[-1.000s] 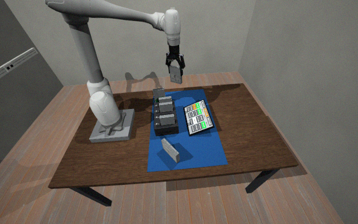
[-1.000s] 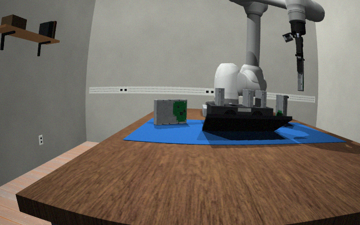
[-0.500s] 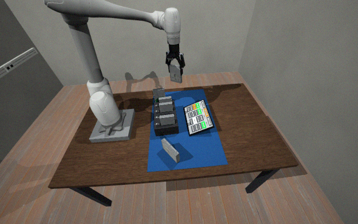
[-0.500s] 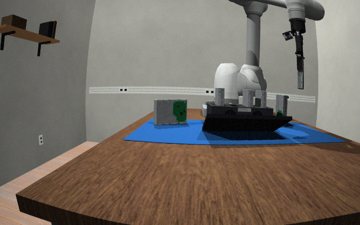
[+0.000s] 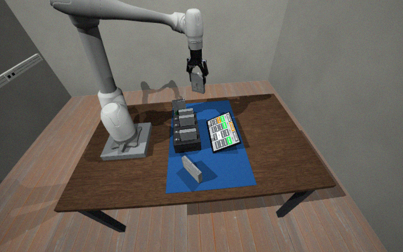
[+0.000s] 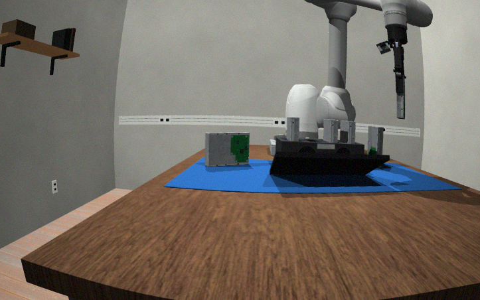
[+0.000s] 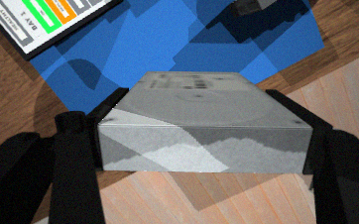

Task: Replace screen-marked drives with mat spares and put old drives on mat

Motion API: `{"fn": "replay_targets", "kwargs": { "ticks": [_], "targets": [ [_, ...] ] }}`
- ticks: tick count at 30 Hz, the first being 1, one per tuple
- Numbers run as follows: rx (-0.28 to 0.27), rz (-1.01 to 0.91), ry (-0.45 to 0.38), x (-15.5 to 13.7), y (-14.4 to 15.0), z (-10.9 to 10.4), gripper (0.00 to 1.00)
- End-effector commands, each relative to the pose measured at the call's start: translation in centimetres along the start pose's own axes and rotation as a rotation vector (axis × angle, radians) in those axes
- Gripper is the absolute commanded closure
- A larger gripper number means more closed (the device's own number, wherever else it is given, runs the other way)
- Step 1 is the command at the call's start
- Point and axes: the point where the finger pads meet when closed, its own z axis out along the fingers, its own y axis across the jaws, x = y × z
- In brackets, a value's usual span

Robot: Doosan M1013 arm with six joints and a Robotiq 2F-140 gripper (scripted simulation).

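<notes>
My gripper [image 5: 198, 78] [image 6: 400, 83] [image 7: 195, 105] is shut on a grey drive [image 5: 198, 86] [image 6: 400, 107] [image 7: 204, 149], held upright high above the far end of the blue mat [image 5: 228, 175] [image 6: 189, 178]. The black dock [image 5: 187, 146] [image 6: 355, 149] holds three upright drives, with an empty gap between the nearest drive [image 5: 188, 135] [image 6: 293, 129] and the other two. Another drive [image 5: 178, 105] [image 6: 375, 138] stands just beyond the dock's far end. One drive [image 5: 192, 169] [image 6: 218, 149] stands on its long edge on the near mat. Drive connectors are too small to tell.
The tilted screen [image 5: 224, 132] [image 6: 327, 164] [image 7: 21, 17] stands on the mat beside the dock, with green and orange marks; its small text is mostly unreadable. The robot base [image 5: 126, 146] is on the dock's other side. A wall shelf [image 6: 34, 44] is far off.
</notes>
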Motion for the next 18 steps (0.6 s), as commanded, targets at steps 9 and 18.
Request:
{"fn": "replay_targets", "kwargs": {
  "ticks": [9,18],
  "targets": [
    [0.000,0.032,-0.001,0.39,-0.26,-0.08,0.90],
    [0.000,0.077,-0.001,0.94,-0.61,-0.12,0.90]
  ]
}}
